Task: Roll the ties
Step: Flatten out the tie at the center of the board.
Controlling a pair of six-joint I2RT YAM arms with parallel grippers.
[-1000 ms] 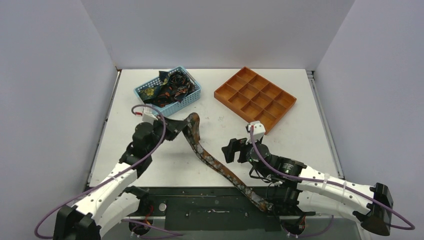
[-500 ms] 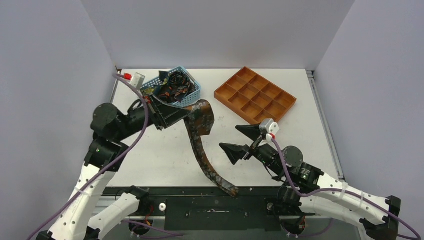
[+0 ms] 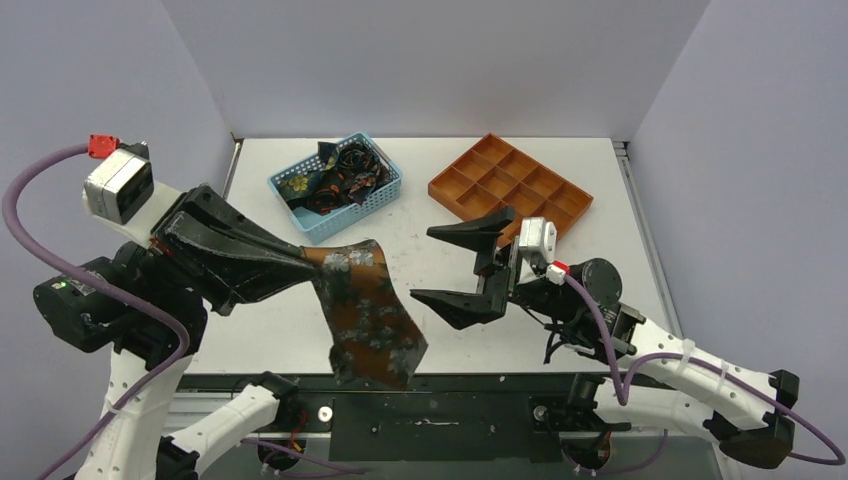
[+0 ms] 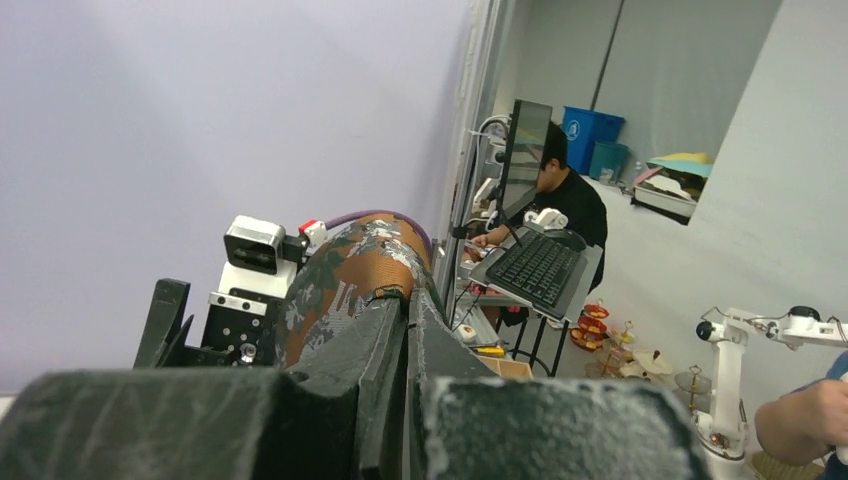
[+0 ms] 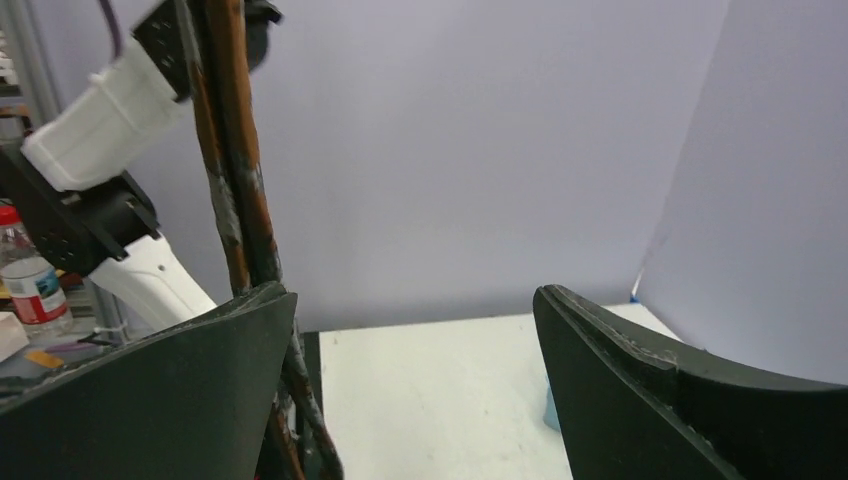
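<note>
Nearer than the orange tray, the left hand pinches shut on a floral tie hanging over the white desk's front edge, the right hand wide and empty beside it; left of the tray, more ties fill a blue basket before lilac walls.

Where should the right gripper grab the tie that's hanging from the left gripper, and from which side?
Likely the free-hanging length of the tie, below where the shut left gripper pinches it. Come from the robot's right: the open right gripper faces it there, and its wrist view shows the strands hanging by one finger, not yet between both.
</note>
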